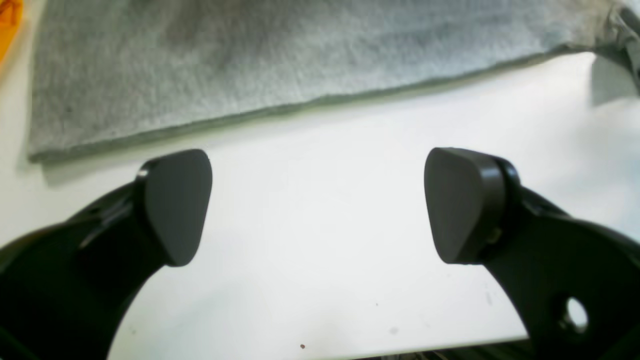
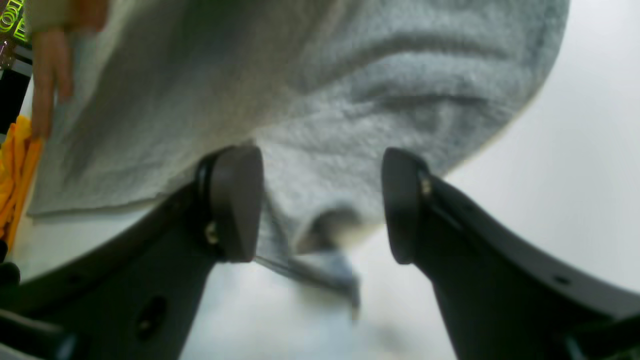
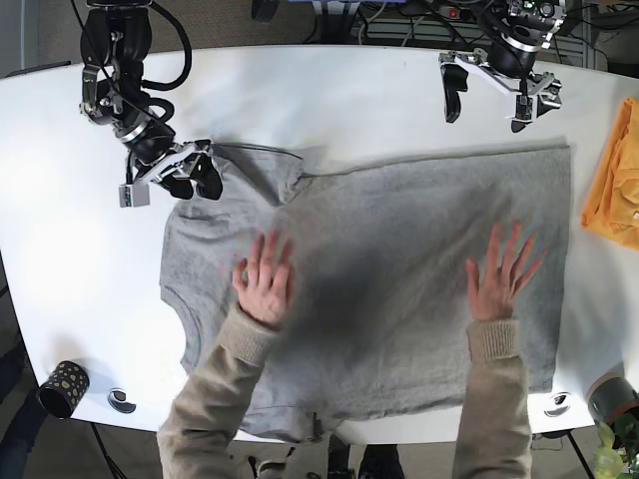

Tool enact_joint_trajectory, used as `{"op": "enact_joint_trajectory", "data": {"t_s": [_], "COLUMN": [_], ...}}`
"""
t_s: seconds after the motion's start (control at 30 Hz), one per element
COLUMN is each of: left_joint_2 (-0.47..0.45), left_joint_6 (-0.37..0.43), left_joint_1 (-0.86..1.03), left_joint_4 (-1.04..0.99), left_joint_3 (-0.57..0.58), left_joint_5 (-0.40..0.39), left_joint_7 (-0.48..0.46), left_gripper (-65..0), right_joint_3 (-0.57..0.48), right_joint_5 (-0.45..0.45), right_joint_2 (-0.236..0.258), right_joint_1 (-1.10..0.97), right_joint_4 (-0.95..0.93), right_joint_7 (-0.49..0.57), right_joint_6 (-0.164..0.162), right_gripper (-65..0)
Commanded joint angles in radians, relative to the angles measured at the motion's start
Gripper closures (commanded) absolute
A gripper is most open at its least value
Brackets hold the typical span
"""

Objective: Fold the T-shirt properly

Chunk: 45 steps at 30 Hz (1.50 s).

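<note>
A grey T-shirt (image 3: 379, 259) lies spread flat on the white table (image 3: 329, 100). A person's two hands (image 3: 265, 279) move in the air above it. My right gripper (image 3: 198, 185) stands open at the shirt's upper-left sleeve (image 3: 250, 165). In the right wrist view a bunched fold of the shirt (image 2: 325, 100) sits between the spread fingers of the right gripper (image 2: 322, 205), which are not closed on it. My left gripper (image 3: 484, 112) is open over bare table just beyond the shirt's far edge. The left wrist view shows that hem (image 1: 250, 60) ahead of the left gripper (image 1: 317, 205), apart from it.
An orange cloth (image 3: 614, 180) lies at the table's right edge, beside the shirt. A dark patterned cup (image 3: 62, 387) stands at the front left corner. Small round objects (image 3: 122, 400) sit near the front edge, and a dark cup (image 3: 609, 399) at the front right.
</note>
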Motion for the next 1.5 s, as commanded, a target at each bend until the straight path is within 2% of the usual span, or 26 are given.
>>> {"op": "enact_joint_trajectory", "data": {"t_s": [0.0,0.17,0.23,0.33,0.5,0.67,1.1,1.33,1.47], "left_joint_2": [-0.002,-0.037,-0.071,-0.079,-0.082,-0.087,-0.088,-0.087,-0.087], "left_joint_6": [-0.002,-0.003,-0.003,-0.003,-0.003,-0.003,-0.005,-0.005,-0.005], "left_joint_1": [0.006,-0.016,-0.031,-0.063,-0.1,-0.145,-0.158,-0.165,-0.169], "left_joint_4": [0.007,0.004,0.009,0.01,0.01,0.009,0.007,0.005,0.005], "left_joint_3": [0.0,-0.003,0.003,-0.005,-0.037,-0.051,-0.054,-0.052,-0.056], "left_joint_5": [-0.009,-0.014,-0.017,-0.03,-0.073,-0.081,-0.086,-0.086,-0.086], "left_joint_7": [-0.017,0.008,0.047,0.074,0.092,0.169,0.172,0.173,0.173], "left_gripper": [-65.0,-65.0,-65.0,-65.0,-65.0,-65.0,-65.0,-65.0,-65.0], "right_joint_3": [0.037,0.08,0.082,0.077,0.053,0.03,0.18,0.2,0.199], "right_joint_5": [0.024,0.029,0.067,0.099,0.102,0.158,0.165,0.167,0.164], "right_joint_2": [0.014,0.007,0.007,0.007,0.002,-0.007,-0.009,-0.009,-0.043], "right_joint_1": [-0.016,-0.07,-0.092,-0.108,-0.124,-0.158,-0.331,-0.371,-0.394], "right_joint_4": [0.02,0.022,0.02,0.015,0.019,0.015,0.12,0.129,0.134], "right_joint_7": [0.021,0.021,0.019,0.019,0.019,-0.042,-0.048,-0.053,-0.053], "right_joint_6": [0.009,0.012,0.016,0.016,0.017,0.008,0.016,0.016,0.017], "right_gripper": [-36.0,-36.1,-36.3,-36.3,-36.3,-36.3,-36.3,-36.3,-36.3]}}
